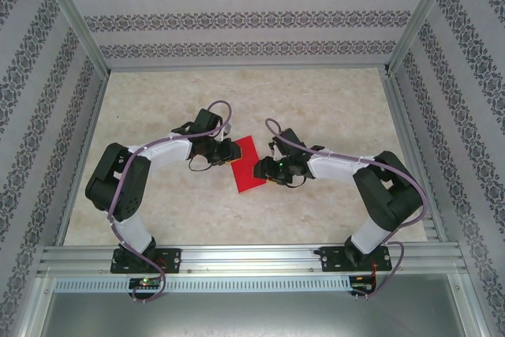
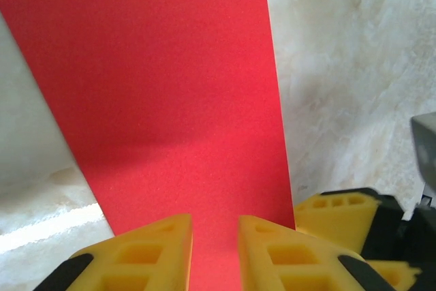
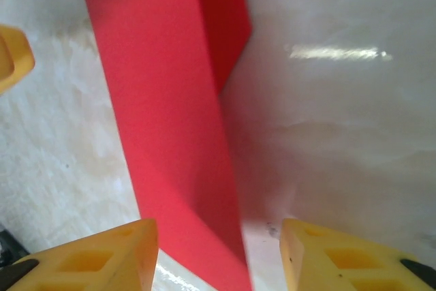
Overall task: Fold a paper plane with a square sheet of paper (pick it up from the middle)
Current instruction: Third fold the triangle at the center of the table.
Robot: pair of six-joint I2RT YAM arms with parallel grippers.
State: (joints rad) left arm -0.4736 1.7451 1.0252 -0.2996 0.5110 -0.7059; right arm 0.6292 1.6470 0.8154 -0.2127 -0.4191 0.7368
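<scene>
The square sheet of paper is a bright red folded strip lying on the table between my two grippers. My left gripper stands at its upper left end. In the left wrist view its yellow fingers are over the red paper with a narrow gap between them, and the paper runs flat through that gap. My right gripper is at the paper's lower right side. In the right wrist view its jaws are wide apart, with the paper's raised folded edge between them, touching neither finger.
The table is pale marbled stone, walled by patterned panels and a metal frame rail at the near edge. The grippers face each other closely: a right-hand fingertip appears in the left wrist view and a left-hand fingertip in the right.
</scene>
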